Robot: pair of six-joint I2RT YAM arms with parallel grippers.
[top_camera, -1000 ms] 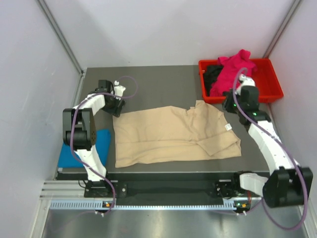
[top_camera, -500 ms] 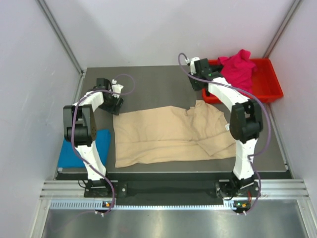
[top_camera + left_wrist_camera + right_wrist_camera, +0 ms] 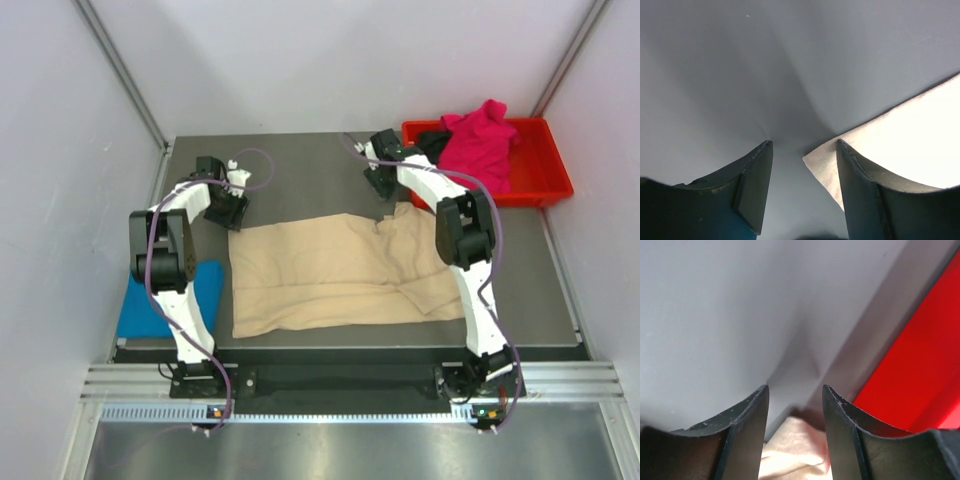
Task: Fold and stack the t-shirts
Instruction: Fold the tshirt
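A beige t-shirt (image 3: 340, 270) lies spread flat on the grey table. My left gripper (image 3: 235, 212) is at its far left corner, jaws open. In the left wrist view that corner of the beige t-shirt (image 3: 822, 161) lies on the table between the fingers of the left gripper (image 3: 802, 146), beside the right one and ungripped. My right gripper (image 3: 385, 195) hovers open at the shirt's far edge. Beige cloth (image 3: 795, 442) shows below its jaws (image 3: 792, 388). A magenta t-shirt (image 3: 480, 145) and a black t-shirt (image 3: 430, 142) sit in the tray. A blue t-shirt (image 3: 205, 290) lies at the left.
The red plastic tray (image 3: 545, 185) stands at the table's back right, and its wall (image 3: 912, 375) is close to the right of my right gripper. White walls enclose the table on three sides. The blue t-shirt lies by the left arm's base.
My right arm has swung from the tray's front side across to the shirt's far edge, left of the tray, and its jaws have widened. The left jaws have narrowed a little around the corner.
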